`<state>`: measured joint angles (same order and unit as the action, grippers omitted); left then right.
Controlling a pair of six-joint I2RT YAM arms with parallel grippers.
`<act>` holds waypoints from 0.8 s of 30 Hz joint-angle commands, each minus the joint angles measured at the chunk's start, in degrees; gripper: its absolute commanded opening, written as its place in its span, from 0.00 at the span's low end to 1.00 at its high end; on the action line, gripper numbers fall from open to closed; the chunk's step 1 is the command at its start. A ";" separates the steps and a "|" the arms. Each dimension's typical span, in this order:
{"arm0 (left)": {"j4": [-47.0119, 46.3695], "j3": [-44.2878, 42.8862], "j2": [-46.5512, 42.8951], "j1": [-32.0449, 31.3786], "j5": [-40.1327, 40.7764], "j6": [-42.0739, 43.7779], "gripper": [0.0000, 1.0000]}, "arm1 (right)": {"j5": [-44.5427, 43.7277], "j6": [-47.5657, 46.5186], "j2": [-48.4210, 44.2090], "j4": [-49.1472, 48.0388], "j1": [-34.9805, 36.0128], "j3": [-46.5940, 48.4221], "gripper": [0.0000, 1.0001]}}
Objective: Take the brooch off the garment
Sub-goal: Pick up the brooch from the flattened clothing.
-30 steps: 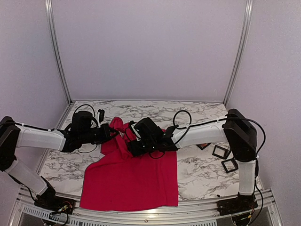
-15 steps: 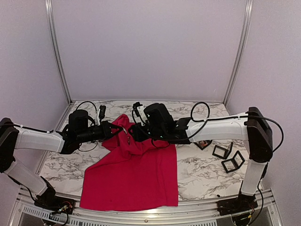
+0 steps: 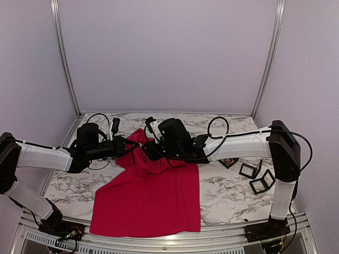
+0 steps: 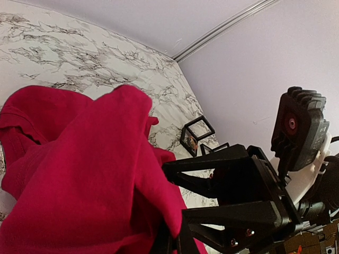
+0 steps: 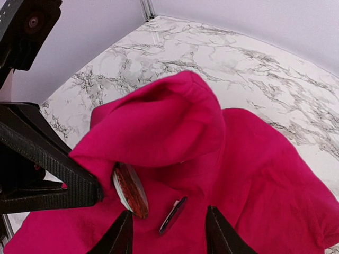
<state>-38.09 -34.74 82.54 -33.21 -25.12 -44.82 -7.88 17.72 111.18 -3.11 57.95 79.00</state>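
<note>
Your right gripper (image 5: 168, 211) hung with jaws apart. The oval rust-brown brooch (image 5: 130, 189) lay just ahead of its left finger, edge-on, on the bright red T-shirt (image 5: 254, 174), whose raised fold your left gripper (image 3: 128, 146) pinched.

The left arm (image 3: 45, 156) and right arm (image 3: 241, 145) use white tubular links between black joint housings, on black bases. Thin black cables (image 3: 96, 115) loop outside the wrists. The right gripper (image 5: 168, 211) has flat, tapered black fingers (image 5: 221, 235). Its angular black frame carries small reddish screws (image 4: 231, 242).
</note>
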 commanded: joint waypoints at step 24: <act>0.46 -1.82 -2.89 0.16 -1.03 1.05 0.00 | 0.66 -2.51 1.45 -3.89 1.59 -0.60 0.40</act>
<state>-37.63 -35.18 81.71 -33.21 -25.50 -44.58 -6.66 15.99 111.90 -6.04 58.78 78.48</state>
